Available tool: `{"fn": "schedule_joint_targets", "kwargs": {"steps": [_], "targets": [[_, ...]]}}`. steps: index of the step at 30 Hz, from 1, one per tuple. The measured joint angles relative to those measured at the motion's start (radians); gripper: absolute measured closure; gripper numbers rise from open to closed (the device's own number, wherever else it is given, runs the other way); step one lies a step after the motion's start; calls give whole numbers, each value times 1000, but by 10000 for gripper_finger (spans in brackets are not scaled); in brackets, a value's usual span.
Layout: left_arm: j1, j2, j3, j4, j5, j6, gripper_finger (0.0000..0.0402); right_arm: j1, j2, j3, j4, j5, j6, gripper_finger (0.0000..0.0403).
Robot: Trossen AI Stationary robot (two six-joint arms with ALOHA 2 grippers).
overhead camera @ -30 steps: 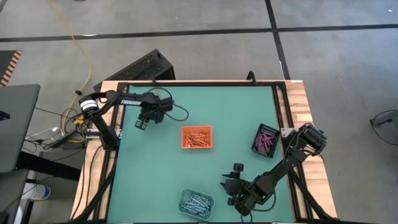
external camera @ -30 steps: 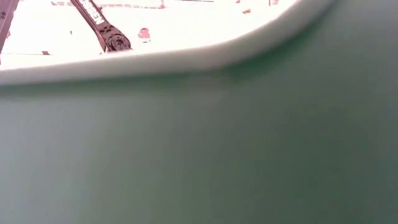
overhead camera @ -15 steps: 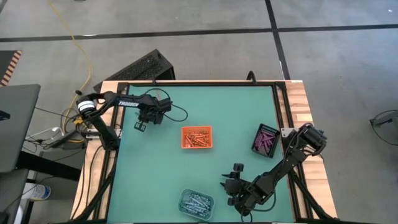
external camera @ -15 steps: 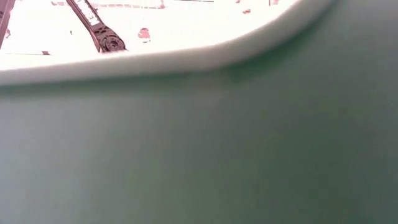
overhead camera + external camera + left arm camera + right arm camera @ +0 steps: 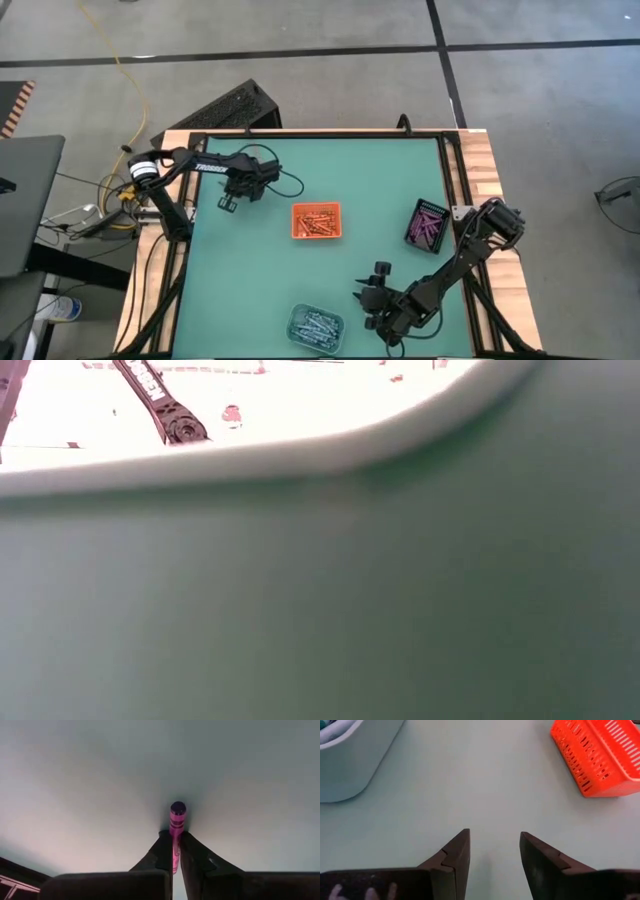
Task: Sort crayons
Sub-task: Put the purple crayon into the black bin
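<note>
Grey floor with dark lines surrounds the green surface (image 5: 260,260) in the high view, where the left end effector (image 5: 228,203) sits near the far left corner, the right end effector (image 5: 366,297) waits near the front edge, and an orange tray (image 5: 316,221), a clear tray (image 5: 316,326) and a dark tray (image 5: 427,224) each hold crayons. Across the low view the green surface fills nearly everything, with a dark arm link (image 5: 160,405) against a washed-out room. Past the left wrist, the end effector is closed on a magenta crayon (image 5: 177,820) pointing out over bare green, while the right wrist view shows its fingers (image 5: 455,860) part open and empty between the clear and orange trays.
</note>
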Motion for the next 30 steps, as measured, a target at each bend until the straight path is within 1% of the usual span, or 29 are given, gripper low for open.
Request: {"fn": "schedule_joint_targets", "kwargs": {"steps": [5, 10, 17, 25, 30], "targets": [[-37, 1, 45, -36, 31, -28, 401, 0, 0, 0, -1, 0, -1, 234], [-84, -2, 109, -97, 24, -58, 401, 0, 0, 0, -5, 0, -7, 234], [-162, -31, 241, -166, 31, -89, 401, 0, 0, 0, -5, 0, -19, 234], [-271, -53, 456, -180, 142, -136, 401, 3, 0, 0, -34, -1, -19, 234], [-346, -53, 587, -136, 265, -153, 401, 3, 0, 0, -45, -1, -16, 234]]}}
